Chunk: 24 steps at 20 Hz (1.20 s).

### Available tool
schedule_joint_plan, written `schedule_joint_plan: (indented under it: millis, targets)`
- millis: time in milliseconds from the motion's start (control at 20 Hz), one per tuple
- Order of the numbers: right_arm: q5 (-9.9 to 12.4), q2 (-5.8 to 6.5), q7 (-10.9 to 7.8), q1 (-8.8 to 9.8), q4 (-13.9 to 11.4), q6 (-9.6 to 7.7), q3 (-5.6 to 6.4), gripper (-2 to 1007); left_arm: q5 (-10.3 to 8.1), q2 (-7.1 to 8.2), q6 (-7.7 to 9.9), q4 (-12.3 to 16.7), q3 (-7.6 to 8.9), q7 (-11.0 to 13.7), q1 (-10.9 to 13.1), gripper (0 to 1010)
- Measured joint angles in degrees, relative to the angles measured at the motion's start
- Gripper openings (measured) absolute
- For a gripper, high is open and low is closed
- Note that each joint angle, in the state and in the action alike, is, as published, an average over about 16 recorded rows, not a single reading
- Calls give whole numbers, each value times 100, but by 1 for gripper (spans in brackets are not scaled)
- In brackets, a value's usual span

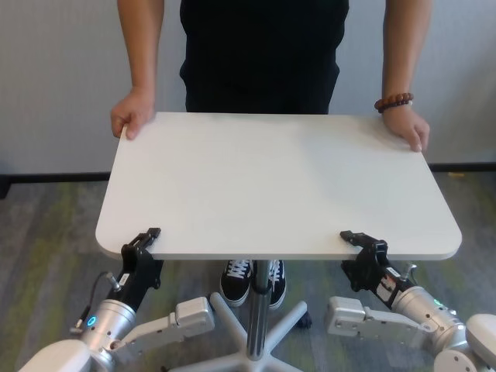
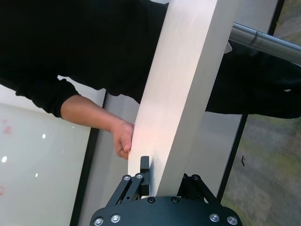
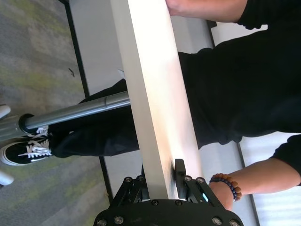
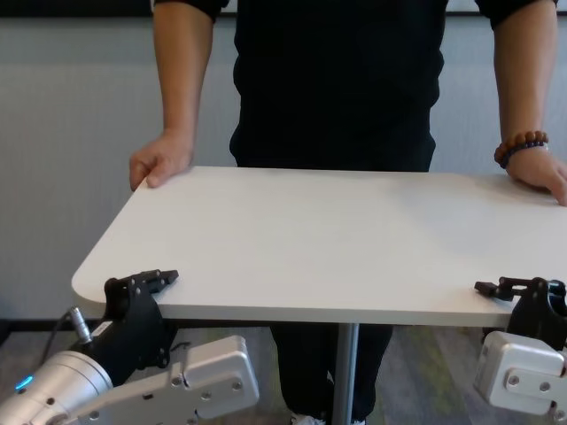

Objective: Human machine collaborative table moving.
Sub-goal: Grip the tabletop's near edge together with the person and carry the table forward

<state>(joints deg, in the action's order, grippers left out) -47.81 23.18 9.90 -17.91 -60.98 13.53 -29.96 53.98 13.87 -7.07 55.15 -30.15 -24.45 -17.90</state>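
**Both grippers clamped on the near edge**

Your left gripper (image 1: 143,242) and right gripper (image 1: 358,240) pinch the table (image 1: 279,182) along its near long edge; the human (image 1: 263,54) holds the far corners, directly opposite.

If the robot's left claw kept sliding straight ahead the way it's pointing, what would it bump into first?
The left gripper is clamped on the table at its near edge, so the edge itself would stop it in the claw's throat. Farther along that line, at the far edge, is the person's hand, though depth is hard to judge.
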Motion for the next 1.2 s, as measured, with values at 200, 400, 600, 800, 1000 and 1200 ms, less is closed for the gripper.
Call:
schedule_joint_plan:
  millis: [200, 400, 600, 800, 1000, 1200]
  targets:
    - [18, -58, 50, -85, 216, 66, -44, 293, -17, -78, -23, -249, -44, -69, -98, 272]
    - [42, -118, 89, -150, 394, 120, -90, 293, -58, -148, -46, -495, -71, -110, -180, 272]
    - [68, -166, 114, -194, 521, 160, -128, 294, -115, -196, -89, -691, -90, -127, -238, 272]
    - [95, -200, 125, -218, 600, 184, -151, 294, -160, -225, -124, -823, -104, -126, -276, 273]
    - [120, -220, 127, -226, 635, 194, -156, 294, -190, -237, -145, -884, -108, -109, -293, 273]
    - [128, -223, 124, -224, 636, 197, -155, 294, -201, -236, -158, -890, -107, -100, -292, 273]
